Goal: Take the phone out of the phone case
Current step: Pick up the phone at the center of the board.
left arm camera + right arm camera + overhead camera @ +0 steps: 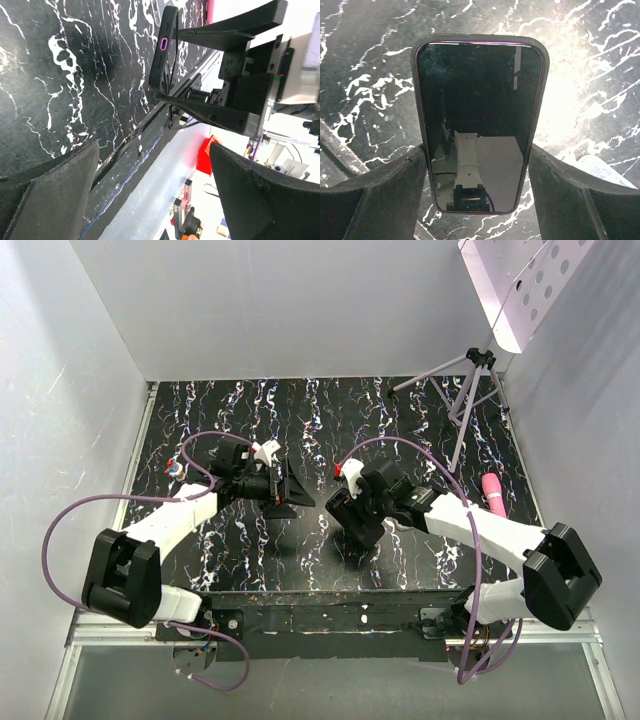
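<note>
1. Right gripper (476,150): clamped on the long sides of the phone case (480,38), holding it off the marbled table (250,410).
2. Phone (479,100): seated inside the case, screen facing the right wrist camera.
3. Left gripper (152,150): fingers spread, empty, near the case and not touching it.

The phone (477,115) sits in the phone case (159,70), held above the table (200,410) just right of centre between the fingers of the right gripper (350,515); the left gripper (285,490) is near it at 9 o'clock, apart; a tripod (470,390) stands at 1 o'clock by the back edge; a small capsule-shaped item (493,495) lies at 3 o'clock.
</note>
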`<state>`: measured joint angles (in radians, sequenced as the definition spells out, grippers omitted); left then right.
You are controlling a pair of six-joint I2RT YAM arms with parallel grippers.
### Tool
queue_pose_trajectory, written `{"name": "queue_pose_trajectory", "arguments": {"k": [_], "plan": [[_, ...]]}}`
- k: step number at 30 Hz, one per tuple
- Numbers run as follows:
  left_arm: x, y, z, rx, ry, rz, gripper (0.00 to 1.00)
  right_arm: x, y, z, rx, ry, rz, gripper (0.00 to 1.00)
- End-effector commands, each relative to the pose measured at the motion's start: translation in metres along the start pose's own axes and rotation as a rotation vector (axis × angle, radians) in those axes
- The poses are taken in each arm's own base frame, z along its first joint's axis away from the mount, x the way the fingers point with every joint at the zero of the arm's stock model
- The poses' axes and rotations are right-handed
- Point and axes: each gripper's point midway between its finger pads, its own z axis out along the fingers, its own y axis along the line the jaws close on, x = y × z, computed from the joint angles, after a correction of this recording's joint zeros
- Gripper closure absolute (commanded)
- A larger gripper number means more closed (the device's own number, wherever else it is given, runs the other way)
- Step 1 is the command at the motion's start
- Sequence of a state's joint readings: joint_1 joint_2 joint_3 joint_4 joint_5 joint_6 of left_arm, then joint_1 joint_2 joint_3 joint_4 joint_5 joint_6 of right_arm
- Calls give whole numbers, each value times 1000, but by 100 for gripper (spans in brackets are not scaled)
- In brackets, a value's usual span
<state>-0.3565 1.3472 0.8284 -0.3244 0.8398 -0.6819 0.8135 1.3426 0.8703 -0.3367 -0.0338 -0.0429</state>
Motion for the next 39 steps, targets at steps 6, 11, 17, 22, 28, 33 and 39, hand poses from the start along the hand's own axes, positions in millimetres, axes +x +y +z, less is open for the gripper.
{"name": "queue_pose_trajectory", "arguments": {"k": [6, 11, 17, 22, 28, 33, 39], "plan": [[15, -21, 26, 121, 123, 17, 18, -49, 39, -19, -133, -172, -115, 99], [26, -33, 46, 146, 181, 24, 31, -60, 44, -21, -102, -177, -139, 99], [40, -31, 60, 154, 205, 2, 53, -63, 51, -22, -106, -193, -148, 99], [27, -36, 62, 155, 143, 21, 83, -61, 63, -24, -111, -195, -138, 99], [1, -40, 53, 50, -6, 81, 100, -45, 47, -22, 8, -170, 24, 54], [-44, -45, 15, -142, -307, 168, 100, -25, 34, -29, 87, -180, 162, 18], [-86, -55, -46, -309, -628, 168, 100, -23, 22, -41, 149, -281, 453, 13]]}}
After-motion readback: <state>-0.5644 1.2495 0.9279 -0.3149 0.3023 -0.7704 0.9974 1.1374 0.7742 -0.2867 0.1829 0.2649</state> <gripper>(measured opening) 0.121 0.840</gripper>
